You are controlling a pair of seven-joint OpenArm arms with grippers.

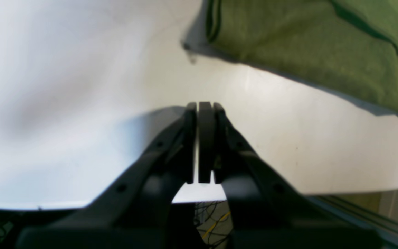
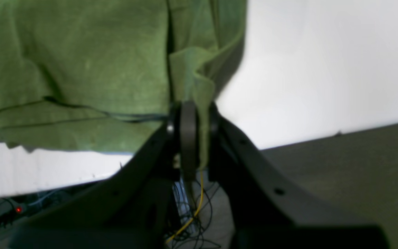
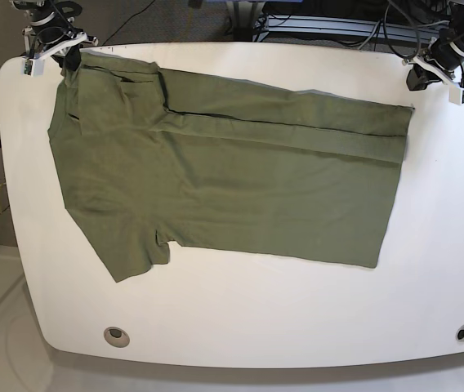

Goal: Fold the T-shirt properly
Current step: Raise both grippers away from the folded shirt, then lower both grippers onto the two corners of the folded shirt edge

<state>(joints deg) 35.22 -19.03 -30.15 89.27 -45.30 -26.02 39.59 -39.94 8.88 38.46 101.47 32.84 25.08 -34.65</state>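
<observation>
The T-shirt (image 3: 224,180) lies spread across the white table (image 3: 240,327), olive green and plain, with its far long edge turned over toward the middle in a narrow strip that runs most of the shirt's length. One sleeve (image 3: 134,249) sticks out toward the near edge of the table on the base view's left side; the hem end sits toward that view's right.

Up at the far corner on the base view's left, the right gripper (image 2: 193,138) is clamped on the cloth: the wrist view shows a fold of green fabric pinched between its jaws, rising in a small peak just above the fingertips. The shirt's corner there sits right at the table edge.

Over at the opposite far corner, the left gripper (image 1: 204,107) has its jaws pressed together with nothing between them. It hangs over bare table, just beside the shirt's corner (image 1: 212,20), apart from the cloth. In its wrist view the fabric fills the upper right, with a dark seam line (image 1: 368,29) crossing it.

Two round holes (image 3: 117,335) sit in the tabletop near the front edge.
</observation>
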